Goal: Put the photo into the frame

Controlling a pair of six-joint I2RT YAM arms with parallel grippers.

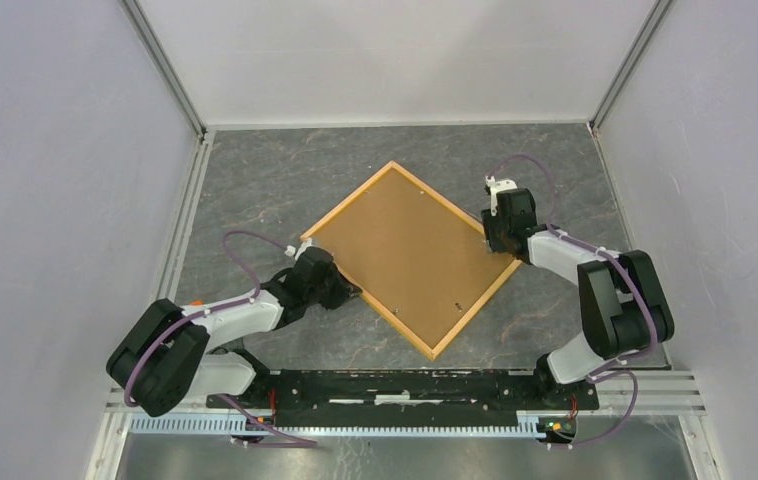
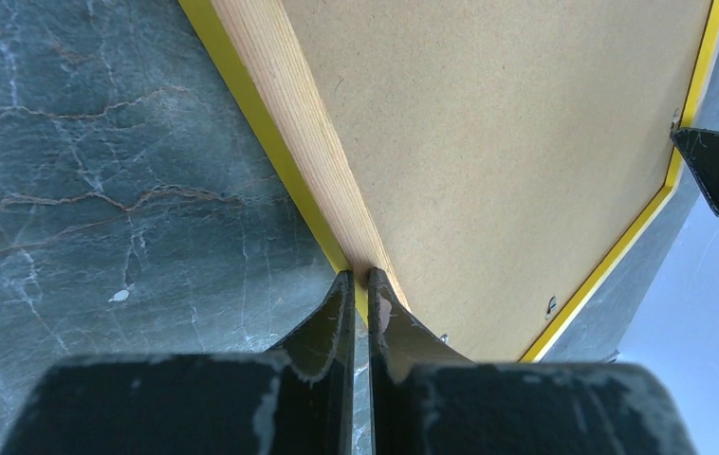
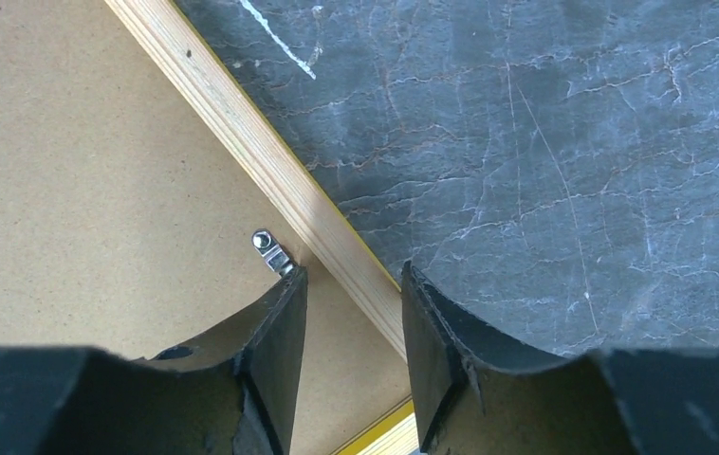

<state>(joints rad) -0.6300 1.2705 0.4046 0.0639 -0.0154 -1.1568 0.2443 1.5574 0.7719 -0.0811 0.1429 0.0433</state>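
I am holding my left claw clenched almost tight, its tips at the rail of the frame, which is lying back-up just ahead of it on the marbled surface. The frame is holding a brown fibreboard backing panel that fills it edge to edge. My right claw is standing released astride the opposite rail, one finger just beside a metal turn clip, the other over the surface.
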